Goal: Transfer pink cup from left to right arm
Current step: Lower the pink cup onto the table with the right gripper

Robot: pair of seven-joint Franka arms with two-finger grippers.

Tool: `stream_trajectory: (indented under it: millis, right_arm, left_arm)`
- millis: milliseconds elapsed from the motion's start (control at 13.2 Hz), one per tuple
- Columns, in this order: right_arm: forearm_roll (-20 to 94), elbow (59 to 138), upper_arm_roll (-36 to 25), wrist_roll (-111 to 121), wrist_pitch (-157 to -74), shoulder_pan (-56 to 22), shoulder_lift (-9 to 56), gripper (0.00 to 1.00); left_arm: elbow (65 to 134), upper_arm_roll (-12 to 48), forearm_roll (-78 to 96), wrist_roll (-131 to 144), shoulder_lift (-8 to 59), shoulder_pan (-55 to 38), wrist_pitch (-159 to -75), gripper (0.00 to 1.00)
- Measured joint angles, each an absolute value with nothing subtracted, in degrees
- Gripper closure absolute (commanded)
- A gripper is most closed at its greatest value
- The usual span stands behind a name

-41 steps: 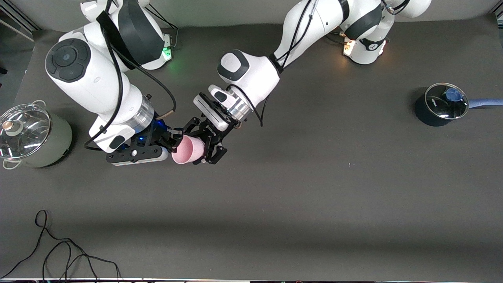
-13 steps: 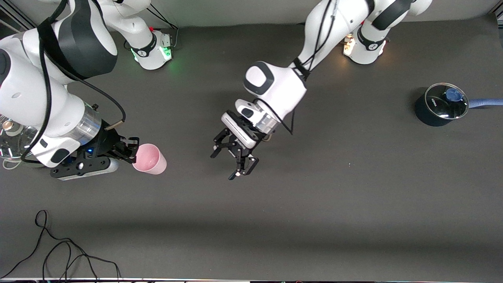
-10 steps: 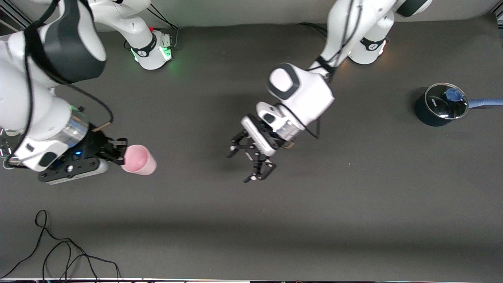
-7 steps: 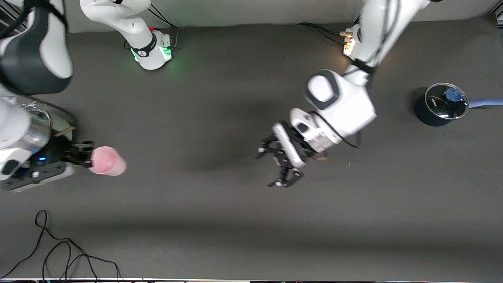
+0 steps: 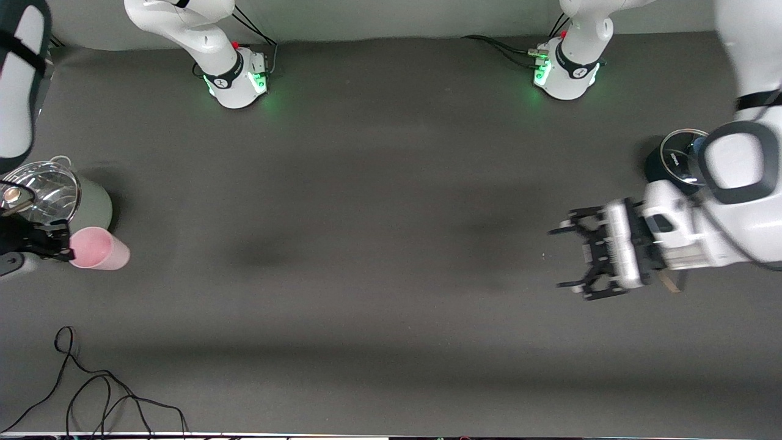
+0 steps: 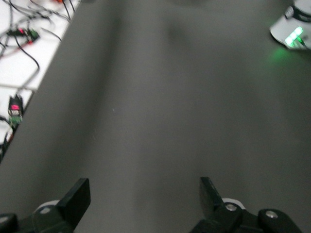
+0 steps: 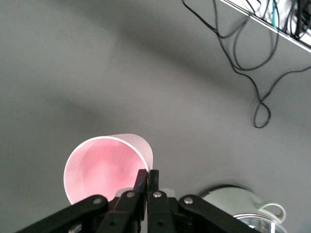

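the cup is pink and it is held up in the air at the right arm's end of the table. the right tool has its two fingers pressed tight together on the rim of the cup, one finger inside and one outside. you can see that pinch well in the right wrist view, where the cup hangs just in front of the right tool. the cup lies on its side, with its open mouth facing the right tool and its bottom pointing toward the middle of the table. it is just beside the green pot with the glass lid. the left tool is well apart from the cup, over the left arm's end of the table, near the dark pot. its fingers are spread wide and hold nothing, and the left wrist view shows only bare table between the fingers. it looks like the cup is now with the right arm, so the pass seems done. the right arm is the near one, and any next move with the cup would be its job. a black wire lies on the table, nearer the camera than the cup.
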State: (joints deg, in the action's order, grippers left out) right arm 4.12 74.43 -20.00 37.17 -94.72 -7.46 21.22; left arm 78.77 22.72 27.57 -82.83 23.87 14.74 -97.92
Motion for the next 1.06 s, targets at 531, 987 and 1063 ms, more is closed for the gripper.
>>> stream_trajectory:
  millis: [531, 987, 1063]
  right_arm:
    - [14.3, 87.6, -20.0, 54.0, -113.5, 1.4, 26.6, 1.0]
    - [21.8, 88.0, -19.7, 57.1, -123.2, 2.4, 37.2, 1.0]
    - [22.6, 87.9, -19.6, 57.1, -123.8, 2.4, 38.1, 1.0]
  left_arm:
    - [68.5, 22.2, 4.4, -66.6, 22.1, 15.7, -76.1, 0.0]
    - [68.4, 22.0, -3.5, -28.7, 19.3, 15.5, -70.9, 0.0]
    - [68.6, 21.9, -3.7, -20.8, 19.4, 15.5, -70.5, 0.0]
